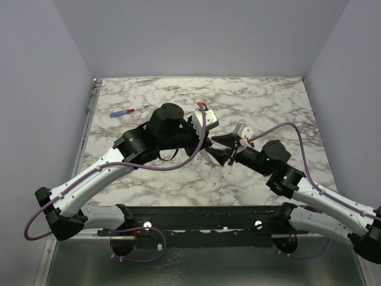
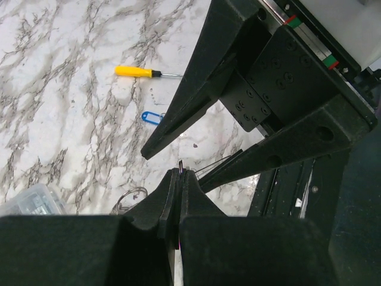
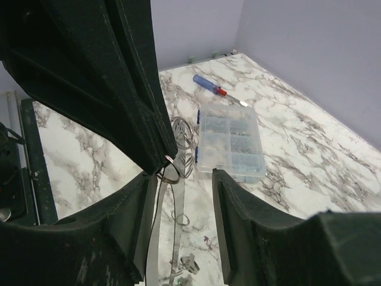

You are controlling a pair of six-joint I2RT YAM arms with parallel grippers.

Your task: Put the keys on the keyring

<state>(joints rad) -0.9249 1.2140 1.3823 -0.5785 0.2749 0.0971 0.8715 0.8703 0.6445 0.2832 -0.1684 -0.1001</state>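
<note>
The left gripper (image 2: 179,174) is pinched tight on the keyring (image 3: 169,174), a thin wire loop hanging from its tips above the table (image 1: 262,107). The right gripper (image 3: 184,179) stands partly wide just beside it, holding nothing, with the loop close to one finger. A blue-tagged key (image 2: 152,117) lies on the table near a yellow screwdriver (image 2: 140,71). A clear box (image 3: 231,143) sits farther off.

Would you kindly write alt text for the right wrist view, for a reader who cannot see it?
The left gripper, shut, fills the upper left, pinching a small ring close to the open right gripper. Beyond, on the marble table, lie a clear compartment box and a blue-and-red screwdriver.
</note>
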